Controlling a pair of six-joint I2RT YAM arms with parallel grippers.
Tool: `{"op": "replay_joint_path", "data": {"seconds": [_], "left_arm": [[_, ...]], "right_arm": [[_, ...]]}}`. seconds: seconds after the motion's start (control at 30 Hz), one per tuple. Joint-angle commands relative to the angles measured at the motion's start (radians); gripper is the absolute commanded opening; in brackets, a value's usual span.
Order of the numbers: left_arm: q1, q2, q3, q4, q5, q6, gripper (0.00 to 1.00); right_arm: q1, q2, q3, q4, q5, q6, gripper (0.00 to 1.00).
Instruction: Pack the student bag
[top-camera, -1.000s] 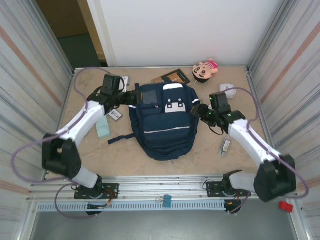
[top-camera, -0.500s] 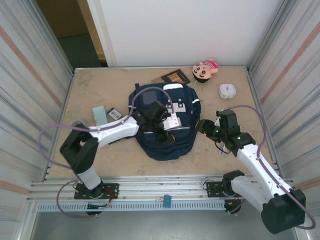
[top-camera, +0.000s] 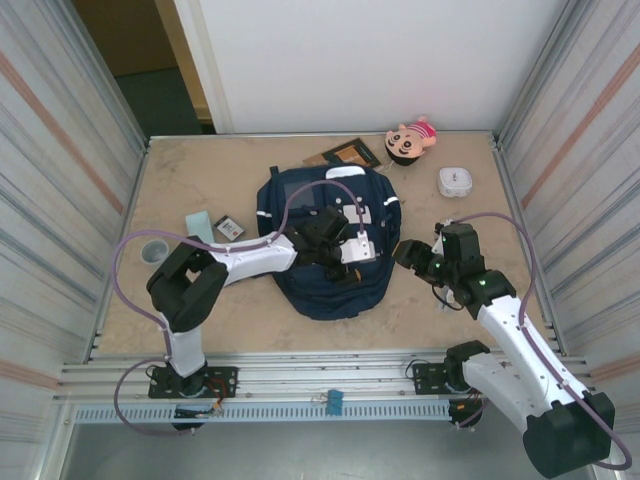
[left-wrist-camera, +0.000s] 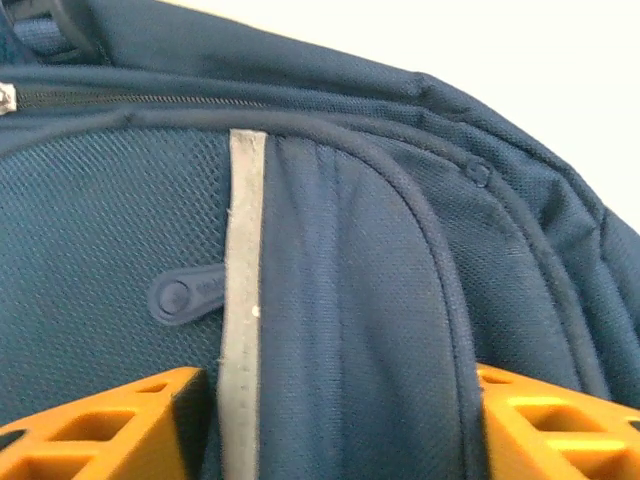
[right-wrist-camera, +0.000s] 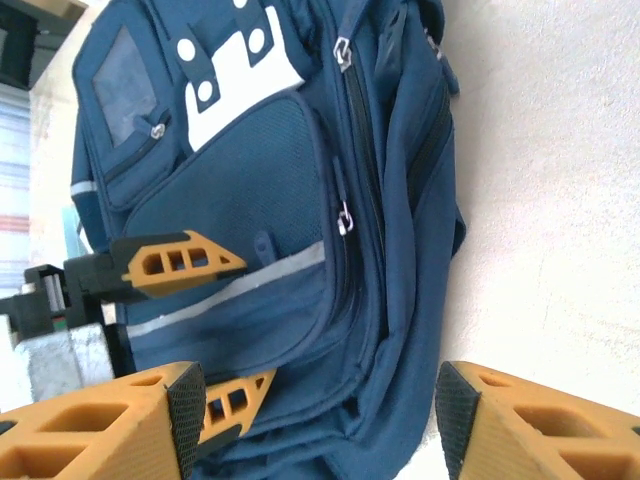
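Observation:
The student bag (top-camera: 325, 290) is a navy backpack with white top patches, lying flat mid-table with its front up. My left gripper (top-camera: 347, 264) reaches across it from the left. In the left wrist view this gripper (left-wrist-camera: 335, 420) stands open, its orange fingers (left-wrist-camera: 110, 425) either side of the front pocket's fabric and grey stripe (left-wrist-camera: 240, 300). My right gripper (top-camera: 403, 254) hovers at the bag's right edge. In the right wrist view it (right-wrist-camera: 320, 430) is open, straddling the bag's (right-wrist-camera: 260, 170) side, with the left gripper's fingers (right-wrist-camera: 180, 265) on the pocket beyond.
A plush doll (top-camera: 410, 140), a white box (top-camera: 455, 181) and dark framed items (top-camera: 345, 153) lie at the back. A teal item (top-camera: 198, 226), a small card (top-camera: 229, 228) and a grey cup (top-camera: 153, 249) lie left of the bag. Metal walls close both sides.
My left arm swung from the bag's top-left corner across its front, then a little further right. My right arm drew back toward the near edge. The teal item still lies where it was.

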Motion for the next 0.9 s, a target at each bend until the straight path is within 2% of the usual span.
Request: {"op": "replay_joint_path", "data": {"seconds": [0.0,0.07,0.1,0.2,0.37,0.57,0.7,0.87], "left_arm": [[0.005,-0.015,-0.041,0.092,-0.038,0.023,0.42],[0.016,-0.07,-0.013,0.021,0.034,0.036,0.05],[0.031,-0.104,0.009,-0.026,0.085,0.021,0.0],[0.107,-0.215,0.023,-0.078,0.322,0.029,0.0],[0.234,-0.337,0.043,-0.155,0.532,0.088,0.0],[0.404,-0.359,0.175,-0.359,0.775,0.18,0.0],[0.485,-0.377,0.204,-0.369,0.846,0.217,0.0],[0.529,-0.39,0.199,-0.386,0.879,0.268,0.0]], "right_arm": [[-0.007,-0.016,-0.017,-0.004,-0.018,-0.029,0.63],[-0.008,-0.021,-0.023,0.015,-0.034,-0.043,0.63],[-0.008,-0.024,-0.032,0.031,-0.043,-0.054,0.63],[-0.008,-0.039,-0.073,0.118,-0.062,-0.097,0.62],[-0.011,-0.051,-0.135,0.288,-0.077,-0.23,0.6],[-0.009,-0.008,-0.21,0.528,-0.139,-0.486,0.57],[-0.007,0.08,-0.234,0.661,-0.183,-0.592,0.56],[-0.003,0.242,-0.207,0.783,-0.214,-0.64,0.55]]}}
